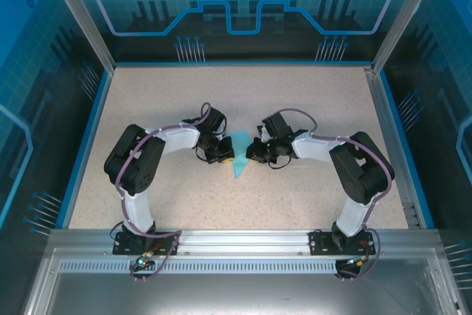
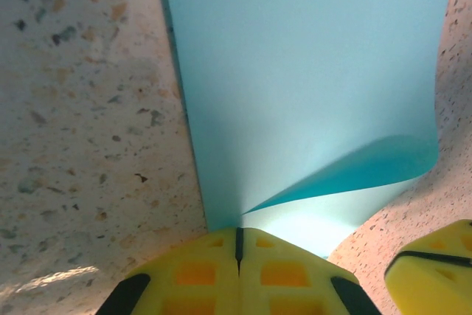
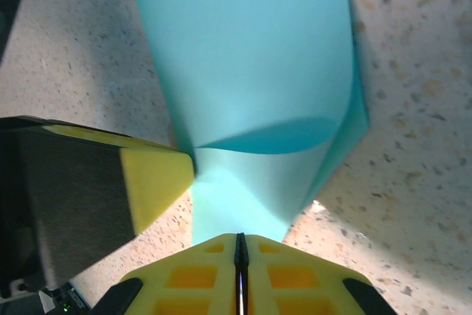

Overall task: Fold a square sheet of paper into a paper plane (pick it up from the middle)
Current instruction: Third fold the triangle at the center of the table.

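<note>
Fingers of the left gripper [image 1: 227, 156] and the right gripper [image 1: 251, 154] meet over the speckled stone-look table [image 1: 310, 101], flanking a thin, smooth, light cyan-blue sheet of paper [image 1: 240, 164]. Left wrist: pocketed yellow pads [image 2: 214, 256] are closed, pinching the sheet's curling edge. Right wrist: matching yellow pads [image 3: 265, 252] are starting to open at the sheet.

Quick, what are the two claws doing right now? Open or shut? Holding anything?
Left claw: shut, pinching the thin light cyan-blue sheet of paper.
Right claw: starting to open, at the edge of the same sheet.
</note>
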Controlling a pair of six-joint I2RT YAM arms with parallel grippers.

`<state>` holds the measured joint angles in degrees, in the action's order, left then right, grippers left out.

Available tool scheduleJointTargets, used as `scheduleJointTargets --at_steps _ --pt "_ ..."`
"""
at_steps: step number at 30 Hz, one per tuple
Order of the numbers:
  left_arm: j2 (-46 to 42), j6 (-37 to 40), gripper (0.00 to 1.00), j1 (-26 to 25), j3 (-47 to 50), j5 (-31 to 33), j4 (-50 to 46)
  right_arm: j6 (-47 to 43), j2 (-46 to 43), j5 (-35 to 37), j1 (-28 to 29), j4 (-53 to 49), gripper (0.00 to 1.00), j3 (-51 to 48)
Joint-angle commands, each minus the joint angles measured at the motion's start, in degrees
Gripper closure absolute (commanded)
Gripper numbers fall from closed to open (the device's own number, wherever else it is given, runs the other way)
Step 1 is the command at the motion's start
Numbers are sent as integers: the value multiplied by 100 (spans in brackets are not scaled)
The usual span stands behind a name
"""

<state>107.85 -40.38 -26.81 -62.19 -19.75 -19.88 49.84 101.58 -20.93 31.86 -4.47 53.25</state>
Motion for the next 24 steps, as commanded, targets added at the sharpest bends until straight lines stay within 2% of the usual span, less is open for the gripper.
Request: scheduleJointTargets --at_steps 1,22,24 --pt "-16 90 100 -38 -47 302 -441 -139 91 -240 -92 217 89 -17" --pt "-199 134 100 -39 -148 191 -334 -389 849 -476 -122 92 87 481" --pt "-304 128 96 -48 -109 68 -233 -420 894 -441 -112 22 87 512"
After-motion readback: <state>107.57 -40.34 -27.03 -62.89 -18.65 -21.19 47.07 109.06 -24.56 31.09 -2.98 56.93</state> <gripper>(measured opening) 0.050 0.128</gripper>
